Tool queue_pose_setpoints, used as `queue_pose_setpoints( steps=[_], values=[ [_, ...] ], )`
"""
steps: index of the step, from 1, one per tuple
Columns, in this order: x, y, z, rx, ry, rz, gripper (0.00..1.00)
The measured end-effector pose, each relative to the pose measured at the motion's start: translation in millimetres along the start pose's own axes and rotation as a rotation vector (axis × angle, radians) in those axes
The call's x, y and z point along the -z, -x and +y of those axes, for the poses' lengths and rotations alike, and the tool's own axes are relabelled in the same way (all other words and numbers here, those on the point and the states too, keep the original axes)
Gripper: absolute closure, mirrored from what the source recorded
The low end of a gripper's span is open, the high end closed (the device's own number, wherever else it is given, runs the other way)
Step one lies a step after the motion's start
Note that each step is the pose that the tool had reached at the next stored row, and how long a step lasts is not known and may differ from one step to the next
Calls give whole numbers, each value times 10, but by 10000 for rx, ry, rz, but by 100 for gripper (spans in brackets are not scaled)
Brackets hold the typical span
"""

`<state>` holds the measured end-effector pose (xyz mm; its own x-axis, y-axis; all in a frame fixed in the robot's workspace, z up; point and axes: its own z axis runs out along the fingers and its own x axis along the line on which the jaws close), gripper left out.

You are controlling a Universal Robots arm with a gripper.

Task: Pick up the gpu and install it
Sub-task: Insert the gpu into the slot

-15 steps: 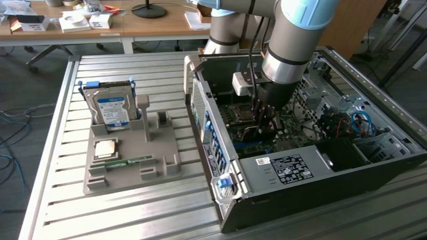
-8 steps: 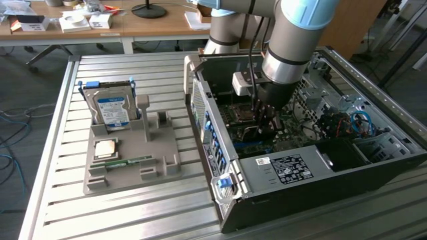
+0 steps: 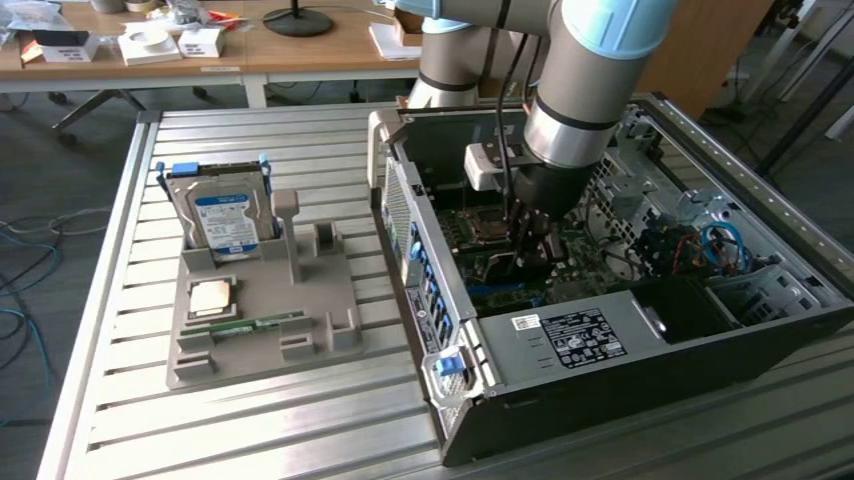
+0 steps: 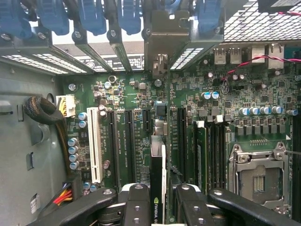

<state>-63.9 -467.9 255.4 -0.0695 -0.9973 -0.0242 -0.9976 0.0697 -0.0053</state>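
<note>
Inside the open computer case (image 3: 627, 330), my gripper (image 4: 159, 197) is shut on the gpu (image 4: 157, 179), a thin black card seen edge-on with a green logo near my fingers (image 4: 136, 202). The card runs over the green motherboard (image 4: 136, 136) between the long black slots. Its metal bracket end (image 4: 162, 42) reaches the rear slot openings. I cannot tell whether the card's edge sits in a slot. In the exterior view the arm reaches down into the case, with the gripper (image 3: 534, 235) low over the board.
A grey parts holder (image 3: 314, 340) on the slatted table at the exterior view's left carries a silver hard drive (image 3: 227, 215), a processor chip (image 3: 214, 297) and a green memory stick (image 3: 254, 324). Beside the card are a white slot (image 4: 94, 143), the processor socket (image 4: 258, 176) and blue retainers (image 4: 89, 14).
</note>
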Motion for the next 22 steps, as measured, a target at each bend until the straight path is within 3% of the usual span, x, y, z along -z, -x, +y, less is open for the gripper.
queue_pose_setpoints(
  steps=[22],
  values=[
    [-5,-1,0,-220,-8,34,74]
  ],
)
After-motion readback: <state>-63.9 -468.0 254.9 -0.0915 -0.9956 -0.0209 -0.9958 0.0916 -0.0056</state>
